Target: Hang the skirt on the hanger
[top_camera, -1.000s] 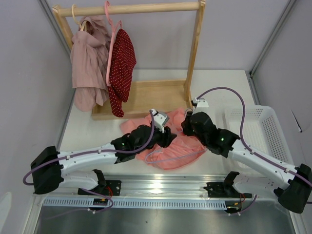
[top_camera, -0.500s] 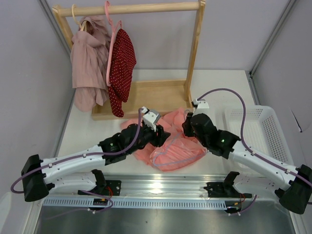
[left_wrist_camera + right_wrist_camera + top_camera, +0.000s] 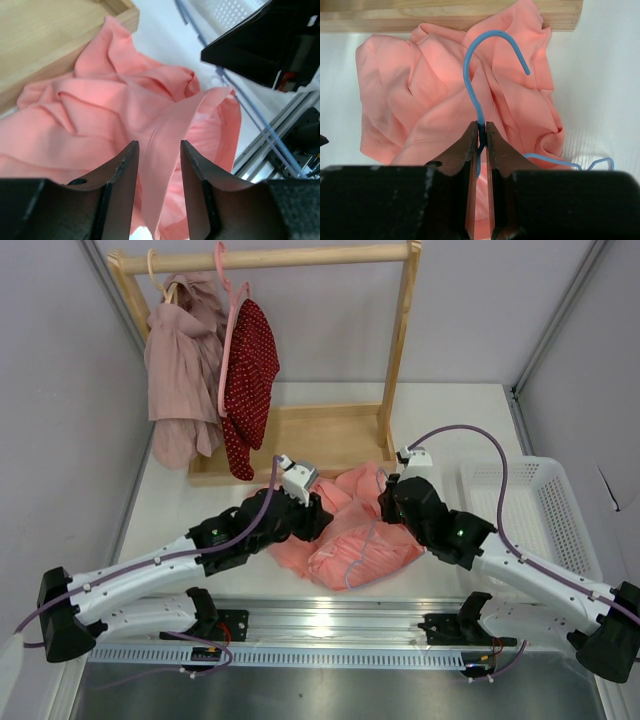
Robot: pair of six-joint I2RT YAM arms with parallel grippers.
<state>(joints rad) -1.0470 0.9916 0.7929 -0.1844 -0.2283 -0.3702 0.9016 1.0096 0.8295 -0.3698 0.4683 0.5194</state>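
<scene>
Thin light-blue wire hanger (image 3: 475, 80) mostly in plain view above crumpled salmon-pink fabric skirt (image 3: 430, 110); right fingers (image 3: 480, 131) clenched on its neck, left fingers (image 3: 186, 165) apart and empty above the skirt.

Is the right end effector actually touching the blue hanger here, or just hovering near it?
Touching. In the right wrist view, the right end effector is closed on the neck of the hanger, just below its hook, with the wire pinched between both fingers above the skirt.

Your left gripper (image 3: 157, 165) reaches inward, fingers parted (nothing between them); your right gripper (image 3: 481, 135) is clamped on the hanger (image 3: 487, 55) neck.
</scene>
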